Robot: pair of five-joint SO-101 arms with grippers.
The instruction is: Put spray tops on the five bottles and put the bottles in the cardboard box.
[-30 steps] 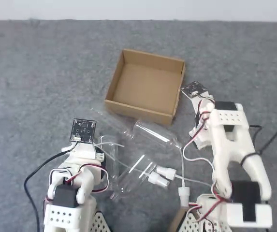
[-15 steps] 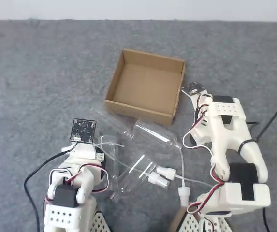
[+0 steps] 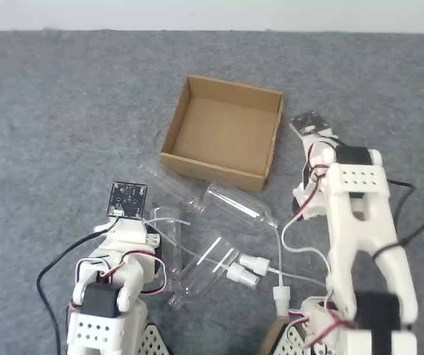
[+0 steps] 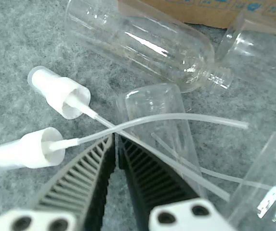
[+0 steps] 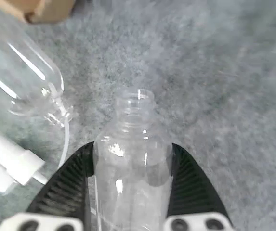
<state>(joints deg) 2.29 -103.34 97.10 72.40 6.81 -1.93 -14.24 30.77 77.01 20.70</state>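
At the right side of the table (image 3: 64, 111), the right gripper (image 5: 132, 150) is clamped on a clear bottle (image 5: 130, 130). Its black fingers (image 5: 65, 190) press the bottle's body from both sides. The bare threaded neck sticks out past the tips and points away from the arm. Just beside that neck a long bottle (image 5: 17, 72) lies on its side, with its own uncapped neck turned toward the held one. Two white spray tops (image 5: 5, 163) lie on the table next to one of the gripper's fingers.

The cardboard box (image 3: 223, 129) stands open near the middle of the table, beyond the lying bottles and apart from both grippers. A third spray top (image 3: 280, 298) stands near the front edge, by the right arm's base.

At the left side, the left gripper (image 4: 114, 139) has its jaws drawn together to a thin slit. The thin tubes of the two spray tops cross just ahead of its tips, and it pinches neither of them. A short bottle (image 4: 152, 108) lies under those tubes, right in front of the gripper. The long bottle lies farther off, near the box wall.
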